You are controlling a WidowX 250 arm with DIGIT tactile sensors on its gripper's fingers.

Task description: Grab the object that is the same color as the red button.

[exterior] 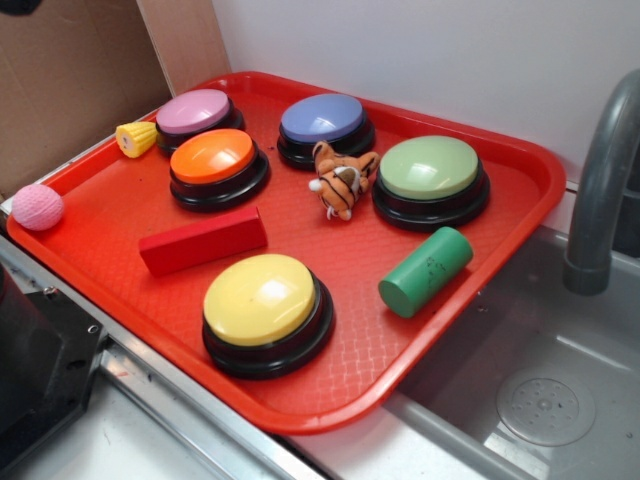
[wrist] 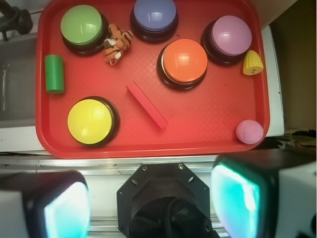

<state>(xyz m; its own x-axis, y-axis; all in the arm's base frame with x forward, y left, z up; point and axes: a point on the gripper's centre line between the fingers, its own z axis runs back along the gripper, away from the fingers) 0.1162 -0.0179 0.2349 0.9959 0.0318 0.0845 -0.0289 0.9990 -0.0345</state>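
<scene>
Gripper [wrist: 148,198] open, fingers [wrist: 235,198] spread wide at the bottom of the wrist view, holding nothing, well short of the red tray [wrist: 198,134]. Red block [wrist: 146,105] lying flat near the tray's middle, between yellow button [wrist: 91,121] and orange button [wrist: 184,61]. Green cylinder [wrist: 54,73] at left edge; toy tiger [wrist: 117,42] upper left; pink ball [wrist: 249,131] lower right.

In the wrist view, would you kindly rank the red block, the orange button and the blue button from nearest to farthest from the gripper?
Measured from the gripper at the bottom edge:
1. Red block, lying mid-tray, just above the gripper.
2. Orange button, further up, right of the block.
3. Blue button, at the tray's far edge.
</scene>
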